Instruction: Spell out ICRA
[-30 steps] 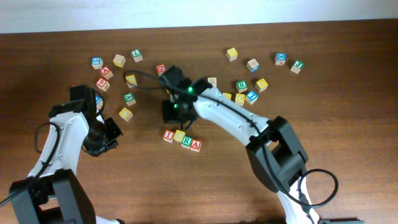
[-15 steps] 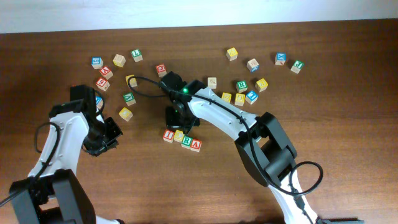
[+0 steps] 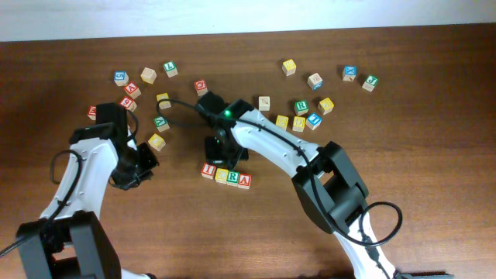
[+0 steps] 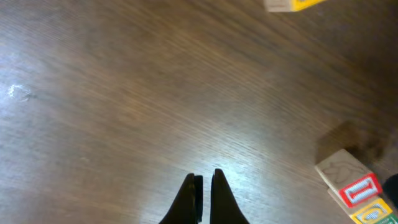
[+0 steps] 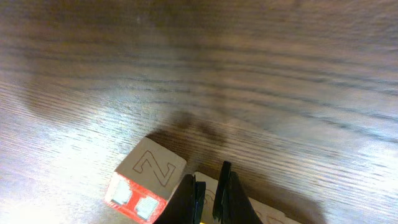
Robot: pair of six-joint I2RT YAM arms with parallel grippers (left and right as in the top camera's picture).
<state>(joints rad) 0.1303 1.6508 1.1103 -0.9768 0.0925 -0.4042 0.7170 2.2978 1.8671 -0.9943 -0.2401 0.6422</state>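
Observation:
Four letter blocks lie in a row in the middle of the table: a red I block (image 3: 208, 170), a yellow C block (image 3: 222, 175), a green R block (image 3: 233, 179) and a red A block (image 3: 244, 181). My right gripper (image 3: 222, 159) is shut and empty, its tips just behind the row. In the right wrist view the right gripper (image 5: 211, 185) hangs over the second block, beside the I block (image 5: 146, 180). My left gripper (image 3: 146, 160) is shut and empty, left of the row. The left wrist view shows the left gripper (image 4: 204, 182) over bare wood, with the I block (image 4: 349, 182) at lower right.
Several loose blocks are scattered at the back left, such as a yellow block (image 3: 156, 142) and a green block (image 3: 160, 122). More lie at the back right, among them a green one (image 3: 301, 107) and a blue one (image 3: 313, 120). The right arm's cable (image 3: 182, 99) loops near the back left ones.
The left arm has swung a little to the right, towards the row. The right gripper has come down a little over the row, and the C block now sits more in line.

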